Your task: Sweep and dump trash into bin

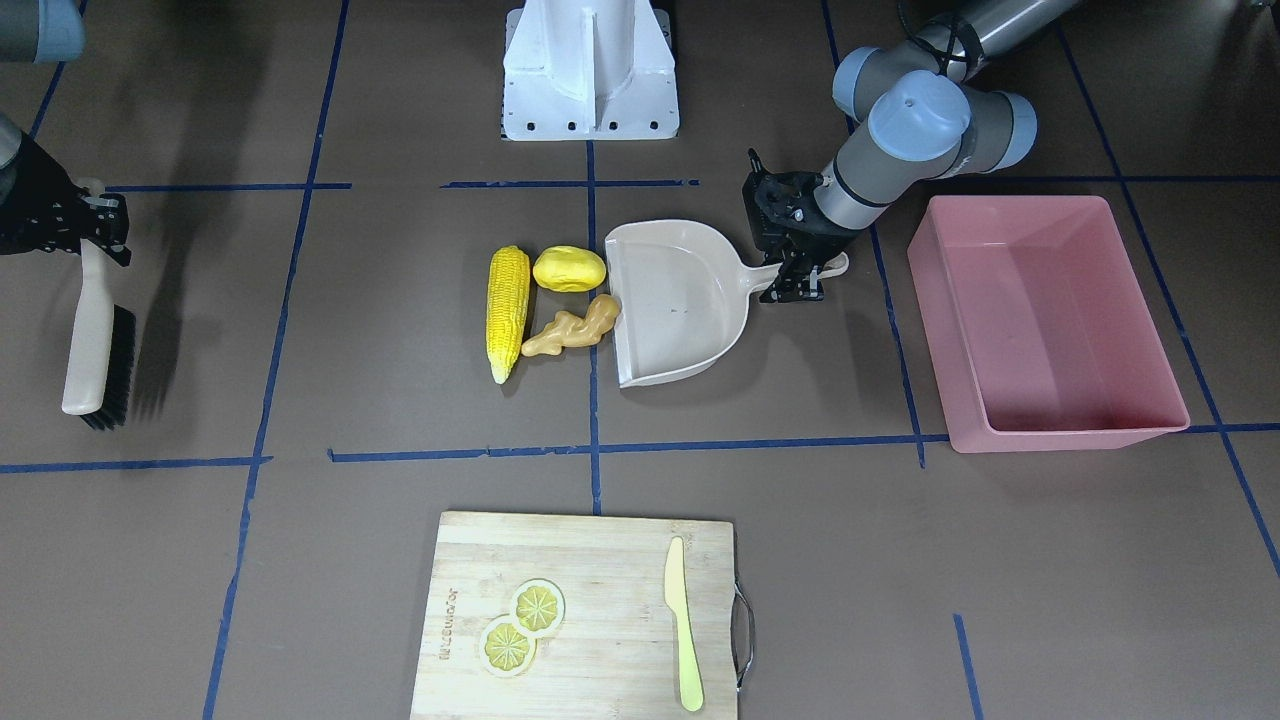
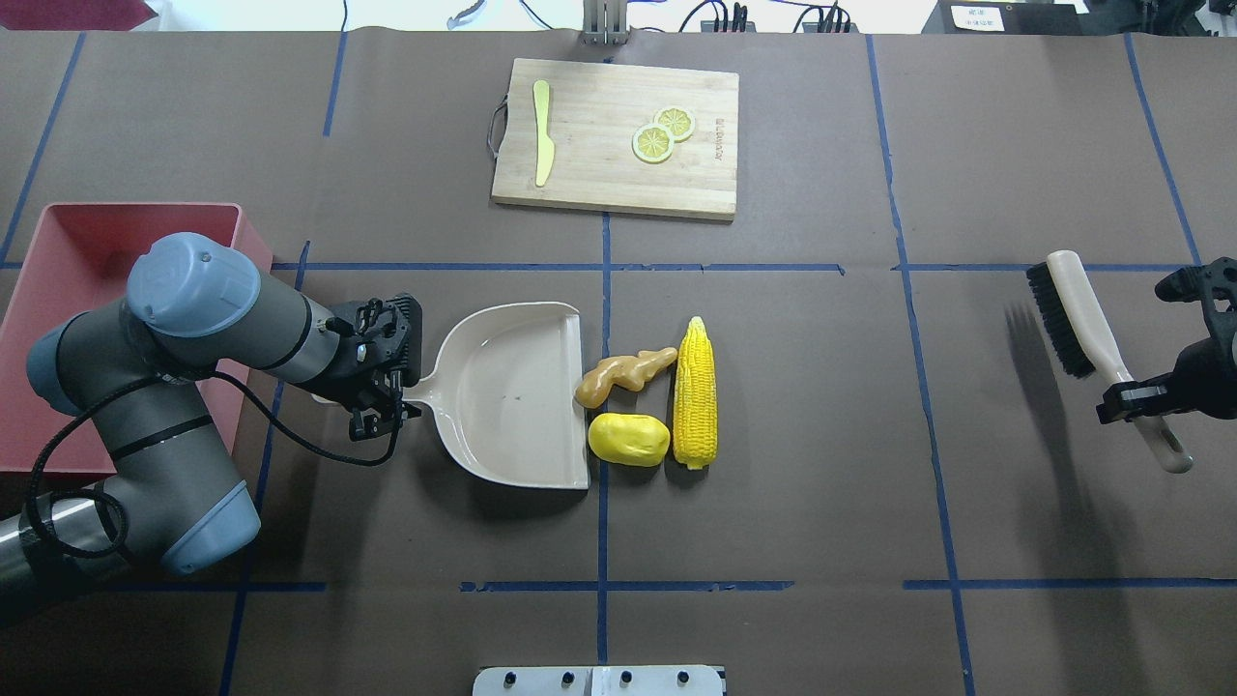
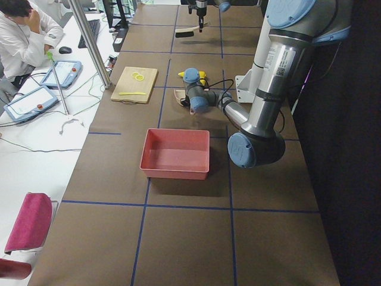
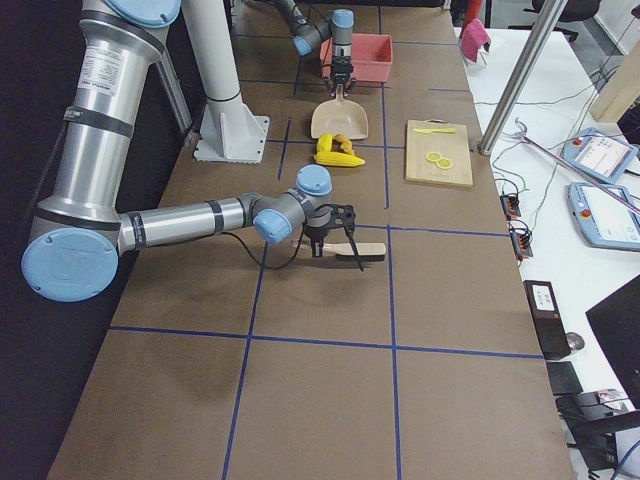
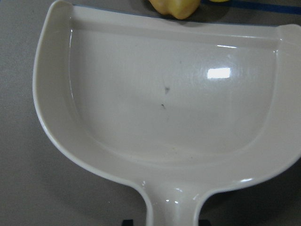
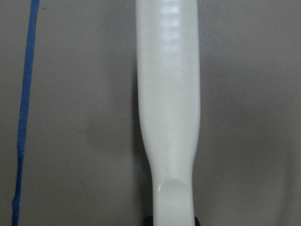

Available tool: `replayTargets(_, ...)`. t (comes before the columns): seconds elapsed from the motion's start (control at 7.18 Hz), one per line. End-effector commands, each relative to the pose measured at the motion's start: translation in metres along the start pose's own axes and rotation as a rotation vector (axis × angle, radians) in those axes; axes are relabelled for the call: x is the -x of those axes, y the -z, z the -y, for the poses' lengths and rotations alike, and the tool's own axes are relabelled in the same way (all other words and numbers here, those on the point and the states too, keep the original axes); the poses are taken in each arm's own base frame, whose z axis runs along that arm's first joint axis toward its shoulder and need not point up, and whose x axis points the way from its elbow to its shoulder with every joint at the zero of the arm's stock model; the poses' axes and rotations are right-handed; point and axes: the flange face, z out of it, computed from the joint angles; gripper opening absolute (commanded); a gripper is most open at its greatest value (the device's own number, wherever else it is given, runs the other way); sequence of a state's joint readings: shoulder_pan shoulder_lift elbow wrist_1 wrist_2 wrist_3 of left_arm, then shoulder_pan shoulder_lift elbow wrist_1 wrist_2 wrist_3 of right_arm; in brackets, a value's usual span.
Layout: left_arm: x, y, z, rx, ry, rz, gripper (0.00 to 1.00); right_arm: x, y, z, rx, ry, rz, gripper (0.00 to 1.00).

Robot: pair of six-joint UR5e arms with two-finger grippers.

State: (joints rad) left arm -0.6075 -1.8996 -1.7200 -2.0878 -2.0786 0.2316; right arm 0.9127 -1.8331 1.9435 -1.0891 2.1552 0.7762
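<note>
Left tool is clamped shut on the handle of the beige dustpan, which lies flat on the table with its open lip facing the trash. All the trash sits on the table at that lip. The ginger root touches the edge, the potato lump is just beside it, and the corn cob lies parallel to the lip on their far side.

Right tool is closed around the handle of the brush, well apart from the trash. The pink bin stands on the robot's left, past the dustpan handle.

Cutting board holds two lemon slices and a knife.
</note>
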Motion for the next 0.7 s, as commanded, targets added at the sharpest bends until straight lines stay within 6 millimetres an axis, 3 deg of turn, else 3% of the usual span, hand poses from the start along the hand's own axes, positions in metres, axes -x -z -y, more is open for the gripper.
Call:
replayTargets(0.0, 0.0000, 0.0015, 0.0032, -0.004, -0.001, 0.002, 0.18, 0.0000, 0.0000, 0.0000, 0.000, 0.000, 0.000, 0.00)
replayTargets(0.56, 0.0045, 0.0057, -0.0007, 0.022, 0.017, 0.007, 0.06, -0.0001, 0.0004, -0.0005, 0.000, 0.000, 0.000, 0.00)
